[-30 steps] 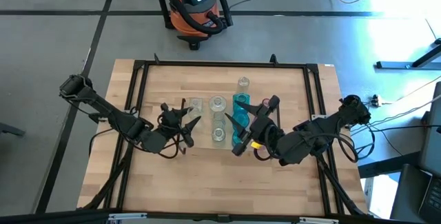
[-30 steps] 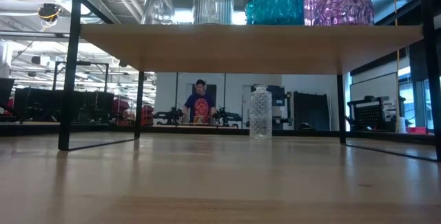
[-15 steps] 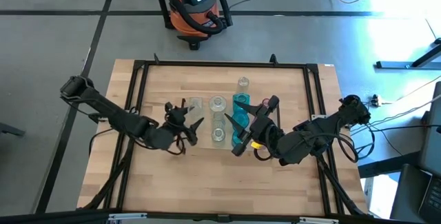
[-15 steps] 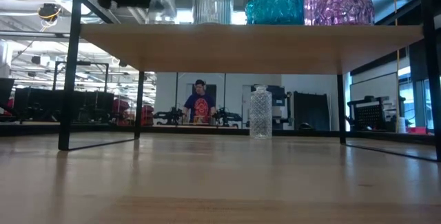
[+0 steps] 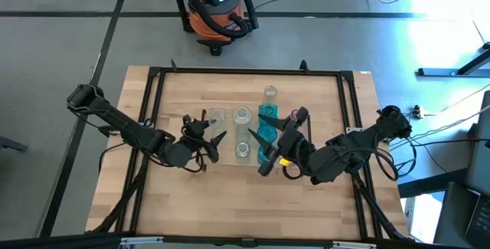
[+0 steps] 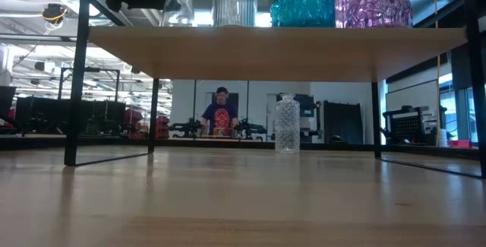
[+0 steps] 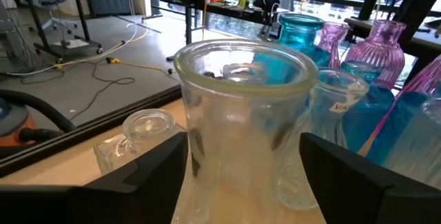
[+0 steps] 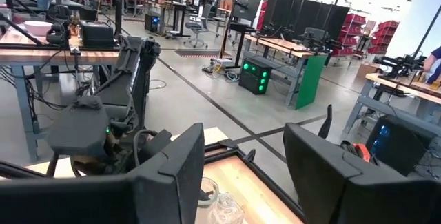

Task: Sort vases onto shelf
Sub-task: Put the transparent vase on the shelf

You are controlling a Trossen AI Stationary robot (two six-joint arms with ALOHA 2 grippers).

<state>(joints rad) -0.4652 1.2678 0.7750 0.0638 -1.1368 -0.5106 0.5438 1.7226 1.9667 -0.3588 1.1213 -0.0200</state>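
High view: left gripper [image 5: 208, 129] is hanging at the left end of the row of vases; right gripper [image 5: 264, 148] is waiting at the right end, beside the teal ones

Change: left gripper's fingers are standing wider than a second ago, and the arm is sitting a touch nearer the row; they are not yet pressing the wide-mouthed clear vase [image 7: 241, 114]

Meaning: I am reading this as the fingers opening for a grasp; the clear vase is standing upright on its own on the shelf [image 6: 266, 49], still to be gripped

Left pincer: partly open, the clear vase between the fingers but not gripped

Right pincer: fingers standing apart; clear glass is showing between them

Shelf load, low view: clear ribbed vase [image 6: 235, 0], teal vase [image 6: 304, 0] and pink vase [image 6: 372, 0] are standing side by side on the board; a further clear one is showing partly behind the left gripper

Still off the shelf: one clear bottle [image 6: 286, 124] is standing on the table beyond the shelf

Count: at least four clear; three teal; two pink necks are showing in the left wrist view; overlapping glass is making a firmer total hard to give

Grippers: two

Shelves: one

Background: one person [image 6: 221, 114] is standing far off
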